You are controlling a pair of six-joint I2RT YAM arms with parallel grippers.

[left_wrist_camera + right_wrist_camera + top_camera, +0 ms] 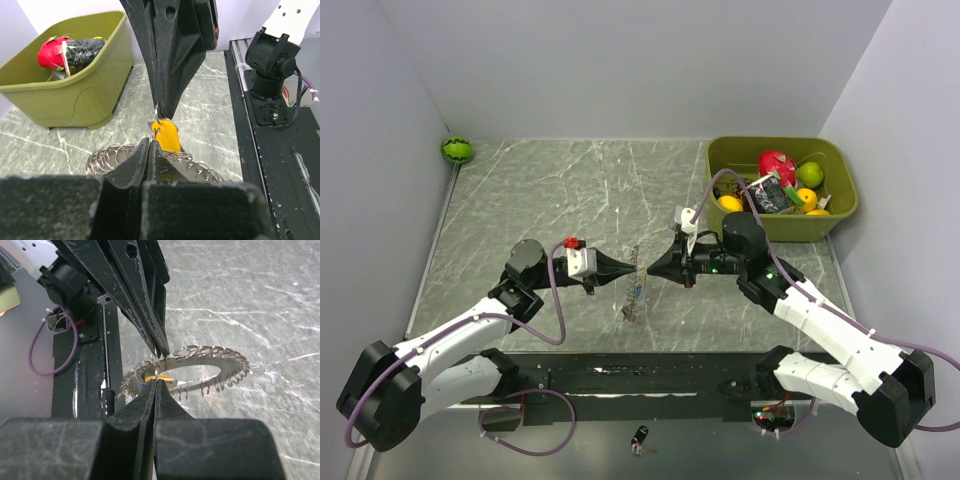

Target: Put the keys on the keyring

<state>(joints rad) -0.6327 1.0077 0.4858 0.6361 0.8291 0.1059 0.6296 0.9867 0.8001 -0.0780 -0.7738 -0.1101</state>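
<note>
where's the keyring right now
In the top view the keyring is mid-table, right where the left fingers and right fingers meet tip to tip, left of the green bin.

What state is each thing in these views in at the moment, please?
left gripper: shut, pinching the keyring's rim.
right gripper: shut on the yellow-headed key's small loop.
keyring: held up on edge between the grippers, small loops along its edge.
yellow-headed key: hanging at the fingertips.
green bin: upright, holding toy fruit.
black fob: lying near the arm bases.

Left arm (470, 340), right arm (820, 320) stretched inward; both jaws shut, tips nearly touching.
</note>
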